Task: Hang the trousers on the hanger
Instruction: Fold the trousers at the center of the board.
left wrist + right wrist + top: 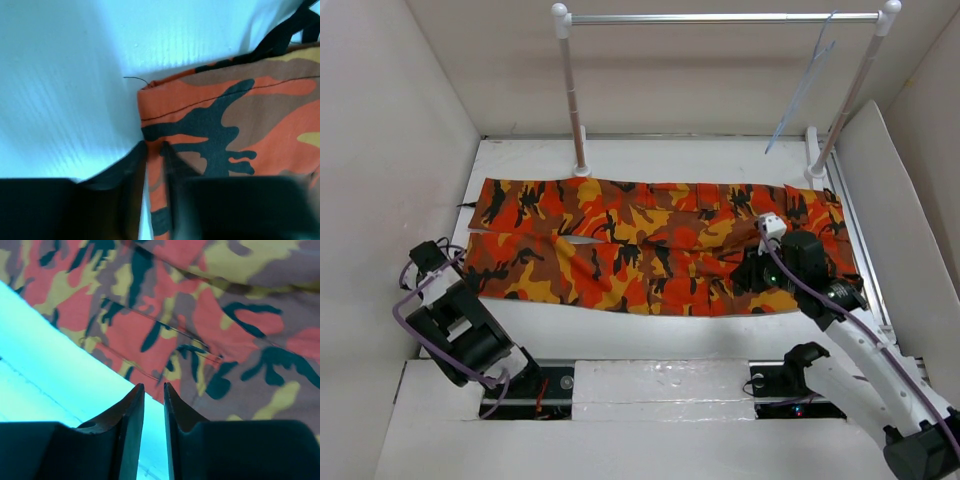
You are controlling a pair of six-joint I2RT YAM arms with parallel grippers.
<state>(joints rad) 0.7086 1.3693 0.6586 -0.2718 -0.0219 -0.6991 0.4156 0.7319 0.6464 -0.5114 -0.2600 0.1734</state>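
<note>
On the left, my left gripper (pixel 153 147) sits low at the hem end of the near trouser leg. Its arm is folded back tight towards the near-left corner, wrist tipped down. The fingers stand close together with only a thin slit between them, and the hem edge shows in that slit. Whether the cloth is truly pinched or just lies beneath, I cannot tell.

Moving across: the trousers (pixel 640 245) lie flat along the desk (pixel 620 330), legs to the left, waist to the right, both legs side by side. This is soft, limp cloth, light enough, but it will sag and slide the moment I lift it, so it needs two holds well apart. The stitched hem and the waistband look like the firmest places to grab, and I'd want a fold at mid-length to drape over the bar.

Over to the right, my right gripper (pixel 153 386) hangs over the near edge of the waist end, arm stretched forward and angled down. Its fingers are parted a little, bare desk showing through the gap, nothing held.

Far right and high up, the hanger (pixel 805 85) dangles from the rack crossbar (pixel 720 17), well apart from the trousers.
</note>
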